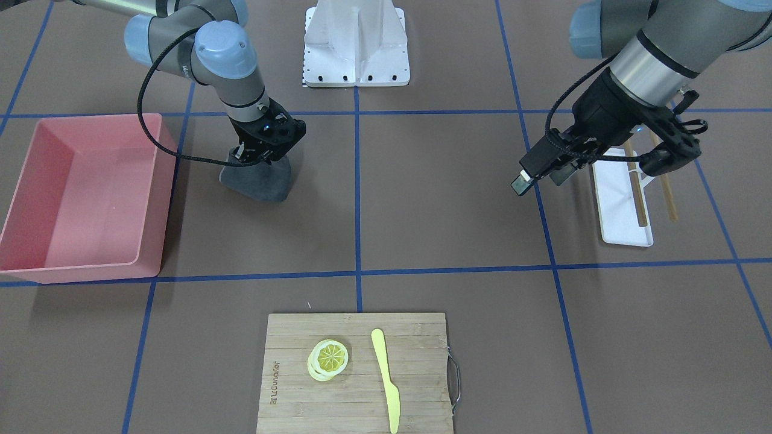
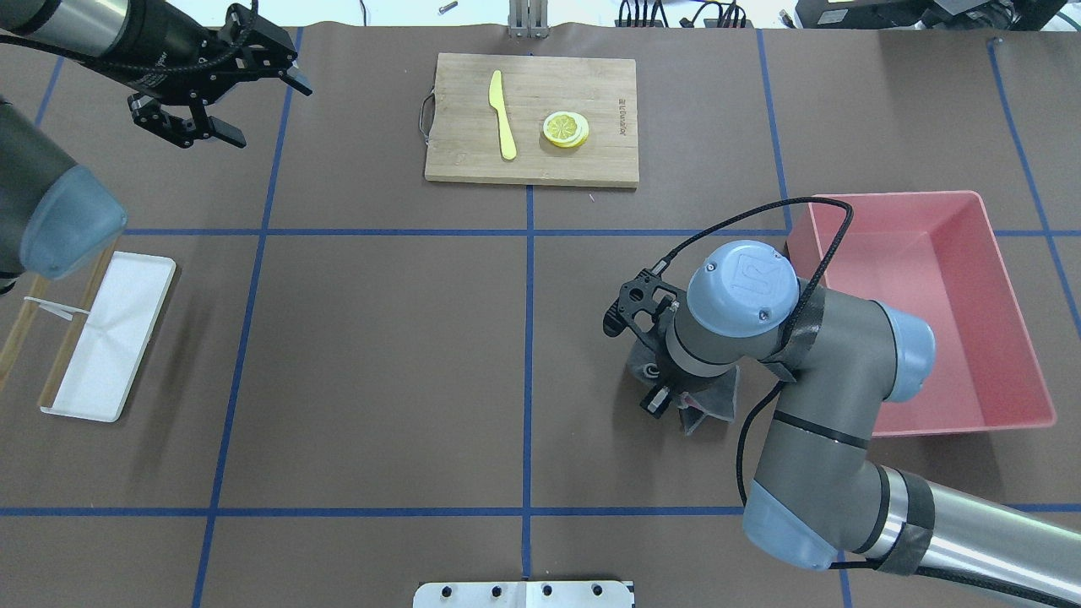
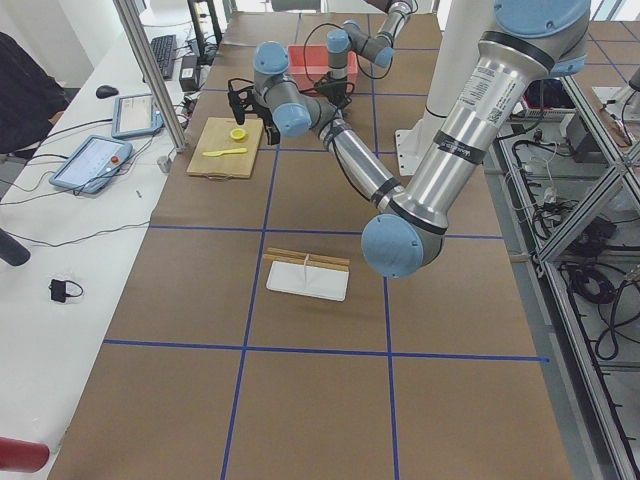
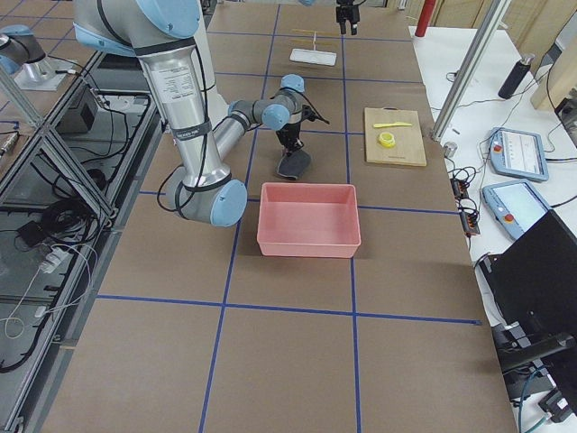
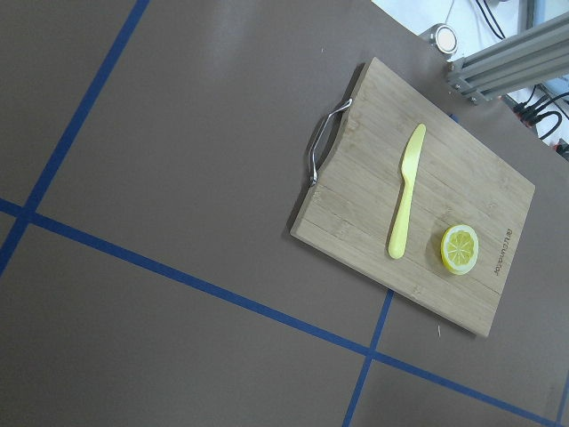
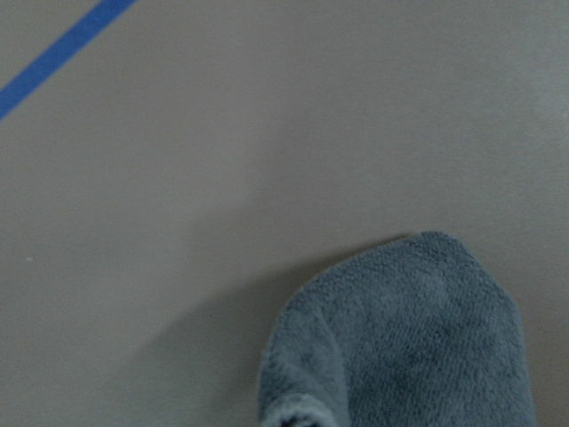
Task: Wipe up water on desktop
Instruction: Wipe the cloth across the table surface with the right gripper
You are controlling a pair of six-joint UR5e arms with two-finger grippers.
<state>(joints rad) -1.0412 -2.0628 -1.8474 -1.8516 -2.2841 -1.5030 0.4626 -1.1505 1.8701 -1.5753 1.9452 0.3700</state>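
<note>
The brown desktop [image 1: 452, 199] with its blue tape grid shows no water that I can make out. A grey cloth [image 1: 256, 181] rests bunched on it, close to the pink bin. My right gripper [image 1: 256, 158] points down into the top of the cloth and is shut on it; its fingertips are buried in the fabric. From overhead the wrist covers most of the cloth [image 2: 711, 404]. The right wrist view shows a rounded cloth [image 6: 400, 338] corner on the bare surface. My left gripper [image 2: 260, 108] hangs open and empty above the far left, away from the cloth.
A pink bin [image 1: 151, 199] stands beside the cloth on my right. A bamboo cutting board [image 2: 608, 84] at the far edge carries a yellow knife [image 2: 503, 114] and a lemon slice [image 2: 565, 129]. A white tray [image 2: 110, 338] with chopsticks lies under my left arm.
</note>
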